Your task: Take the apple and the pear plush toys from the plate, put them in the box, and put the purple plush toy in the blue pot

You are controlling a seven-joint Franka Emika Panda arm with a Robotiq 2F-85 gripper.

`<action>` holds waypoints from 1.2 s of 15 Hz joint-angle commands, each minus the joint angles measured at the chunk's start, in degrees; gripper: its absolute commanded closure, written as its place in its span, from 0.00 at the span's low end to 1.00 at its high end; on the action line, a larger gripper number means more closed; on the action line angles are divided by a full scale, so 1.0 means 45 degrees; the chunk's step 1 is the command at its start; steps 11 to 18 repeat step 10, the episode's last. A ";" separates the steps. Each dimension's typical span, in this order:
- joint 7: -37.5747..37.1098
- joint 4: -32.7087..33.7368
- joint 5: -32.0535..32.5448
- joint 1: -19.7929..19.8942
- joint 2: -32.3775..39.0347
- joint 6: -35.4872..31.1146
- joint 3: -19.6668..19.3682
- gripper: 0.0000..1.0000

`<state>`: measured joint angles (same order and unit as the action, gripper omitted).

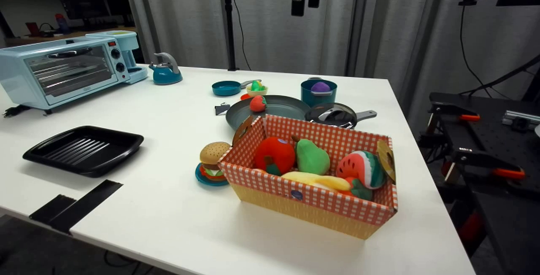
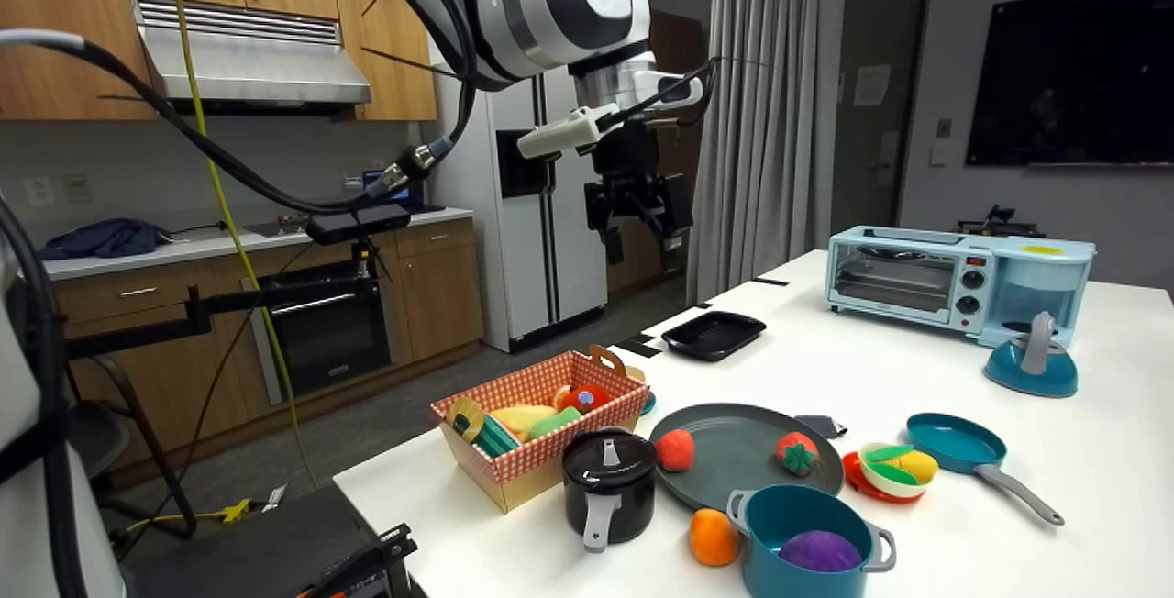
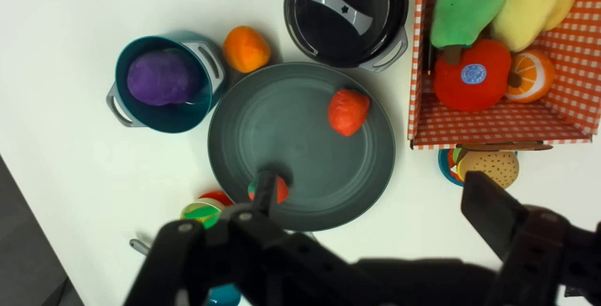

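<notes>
The red apple plush (image 3: pixel 472 83) and the green pear plush (image 3: pixel 465 10) lie in the red-checked box (image 1: pixel 303 207). In an exterior view the apple (image 1: pixel 274 155) and pear (image 1: pixel 312 157) sit side by side there. The purple plush (image 3: pixel 159 78) lies inside the blue pot (image 2: pixel 784 566); it also shows in both exterior views (image 1: pixel 320 87) (image 2: pixel 819 550). The dark plate (image 3: pixel 300 146) holds two small red plush pieces (image 3: pixel 348 111) (image 2: pixel 797 453), one partly behind a finger in the wrist view. My gripper (image 3: pixel 371 179) is open and empty, high above the table (image 2: pixel 644 249).
A lidded black pot (image 2: pixel 610 483) stands between box and plate. An orange plush (image 2: pixel 714 537) lies beside the blue pot. A toy burger (image 1: pixel 214 161), black tray (image 1: pixel 86 148), small bowl (image 3: pixel 204 212), teal pan (image 2: pixel 954 442), kettle (image 1: pixel 166 72) and toaster oven (image 1: pixel 71 72) are on the table.
</notes>
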<state>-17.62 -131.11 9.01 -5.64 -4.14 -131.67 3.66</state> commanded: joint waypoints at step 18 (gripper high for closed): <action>0.0177 -0.0180 -0.0158 0.0166 -0.0219 0.0035 0.0162 0.00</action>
